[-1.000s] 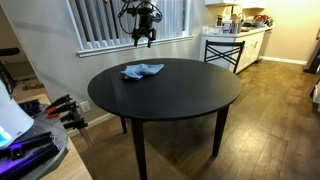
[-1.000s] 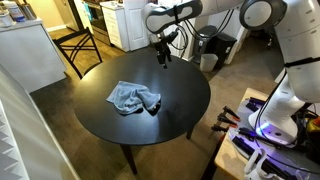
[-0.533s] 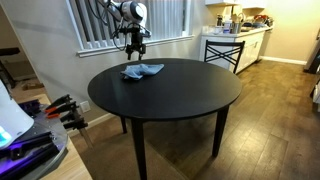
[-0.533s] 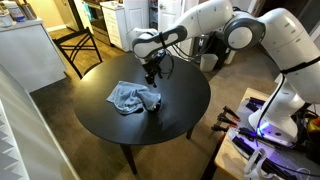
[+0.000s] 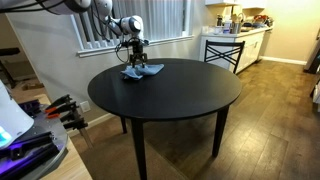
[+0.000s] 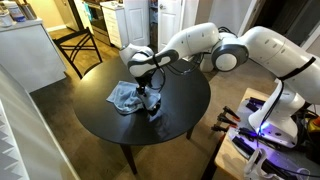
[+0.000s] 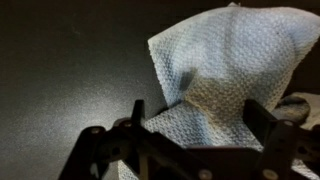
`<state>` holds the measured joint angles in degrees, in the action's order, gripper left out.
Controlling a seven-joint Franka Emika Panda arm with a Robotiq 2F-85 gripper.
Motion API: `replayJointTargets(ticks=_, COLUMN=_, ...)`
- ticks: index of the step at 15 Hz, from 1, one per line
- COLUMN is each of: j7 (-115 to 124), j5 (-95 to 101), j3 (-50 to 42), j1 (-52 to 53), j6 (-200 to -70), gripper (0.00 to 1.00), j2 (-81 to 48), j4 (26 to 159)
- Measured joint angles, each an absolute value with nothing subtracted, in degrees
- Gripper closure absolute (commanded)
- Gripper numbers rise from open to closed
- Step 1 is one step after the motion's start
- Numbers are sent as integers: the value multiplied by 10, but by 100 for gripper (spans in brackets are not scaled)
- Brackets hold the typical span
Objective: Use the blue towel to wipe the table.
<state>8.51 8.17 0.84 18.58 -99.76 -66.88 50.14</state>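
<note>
round black table (image 5: 185, 98) stands on a wood floor (image 5: 272, 112) by a window with white blinds (image 5: 170, 20). the blue towel (image 5: 145, 71) lies in a bunch on the table, near the edge by the window. the gripper (image 5: 136, 66) points down right at the towel. in the wrist view its two fingers (image 7: 256, 118) are spread wide apart, one on each side of a raised fold of the towel. they are not squeezing it.
</note>
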Motion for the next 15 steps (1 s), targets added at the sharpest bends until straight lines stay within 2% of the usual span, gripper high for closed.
replayJointTargets(ticks=6, j7=39, j5=72, j3=22, j1=175, j6=-998, gripper=0, j2=-719, j4=427)
replayJointTargets(ticks=7, j7=21, j5=67, j3=31, j1=172, j6=-998, gripper=25, j2=-723, j4=418)
replayJointTargets(ticks=8, j7=3, j5=64, j3=39, j1=168, j6=-998, gripper=26, j2=-726, j4=410)
replayJointTargets(ticks=15, j7=-75, j5=46, j3=75, j1=152, j6=-996, gripper=74, j2=-743, j4=378)
